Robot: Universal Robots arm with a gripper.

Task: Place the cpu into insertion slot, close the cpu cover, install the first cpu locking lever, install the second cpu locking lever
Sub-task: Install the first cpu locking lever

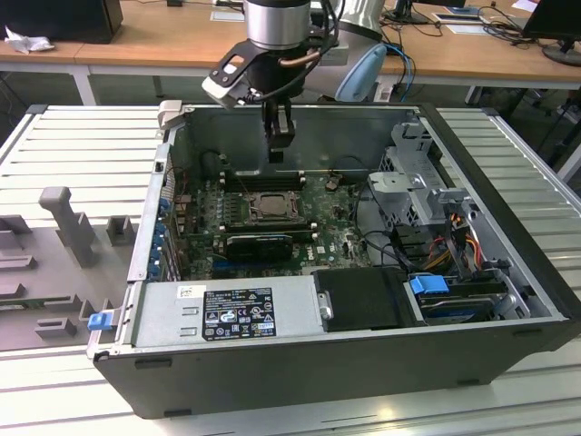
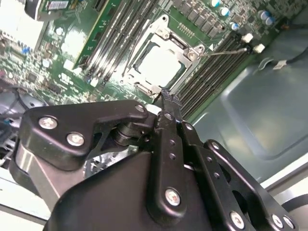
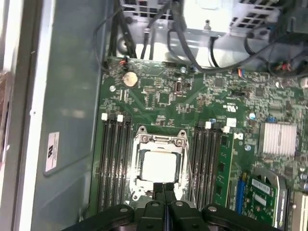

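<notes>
Grey table slats [image 1: 82, 145] are lying under an open computer case [image 1: 300, 363]. Inside, on the green board [image 1: 340, 232], the cpu [image 3: 159, 166] is lying flat in its slot, shiny top facing up, all sides alike. The cpu cover [image 3: 159, 141] is lying down around it. The arm is pointing straight down. The gripper [image 1: 278, 154] is hanging above the board, fingers pressed together, holding nothing.

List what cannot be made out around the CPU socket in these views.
1. Pale square cpu: its seating; glare whitens its top in both wrist views.
2. Dark metal frame cpu cover: one edge hidden behind the black claw in the first wrist view.
3. Thin wire locking lever: whether latched; too small in the exterior view.
</notes>
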